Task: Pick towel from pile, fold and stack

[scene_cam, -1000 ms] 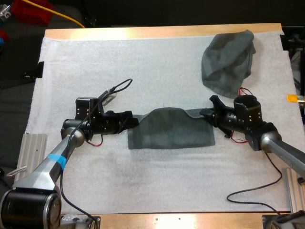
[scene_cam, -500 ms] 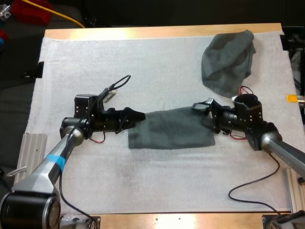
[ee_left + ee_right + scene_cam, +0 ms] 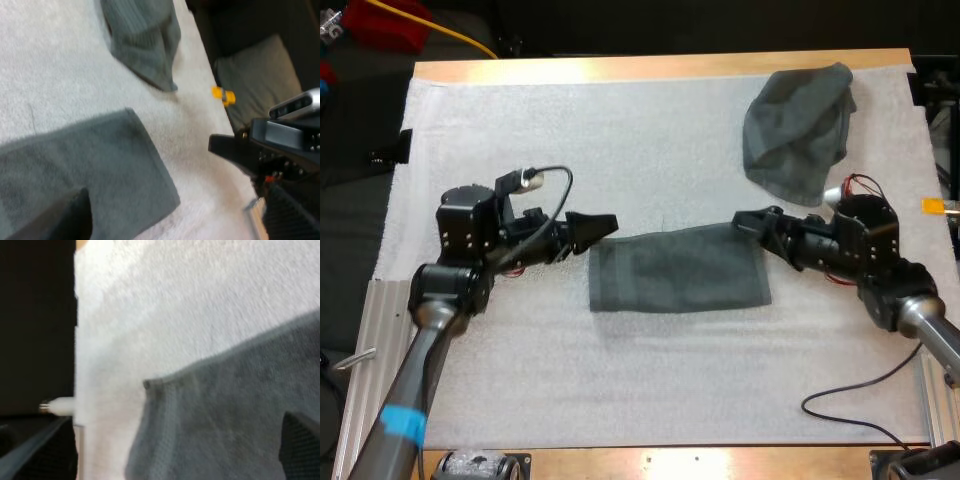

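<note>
A dark grey-green folded towel point(image 3: 678, 268) lies flat in the middle of the white mat point(image 3: 650, 370). My left gripper point(image 3: 595, 227) hovers just off its left end, open and holding nothing. In the left wrist view one finger point(image 3: 57, 220) hangs over the folded towel point(image 3: 90, 170). My right gripper point(image 3: 753, 224) stands at the towel's far right corner, open, its fingers clear of the cloth. In the right wrist view the folded towel point(image 3: 225, 425) lies below a finger point(image 3: 302, 440). A crumpled towel point(image 3: 798, 128) sits at the back right, also seen as the crumpled towel point(image 3: 145, 40).
The mat covers most of the wooden table point(image 3: 660, 66). A metal rail point(image 3: 388, 305) runs along the left side. Red objects point(image 3: 385, 22) and a yellow cable lie beyond the far left corner. Bare mat stretches in front of and behind the folded towel.
Both grippers opened and let go of the towel's ends. The towel's raised middle settled flat. Both arms rose, the left one more.
</note>
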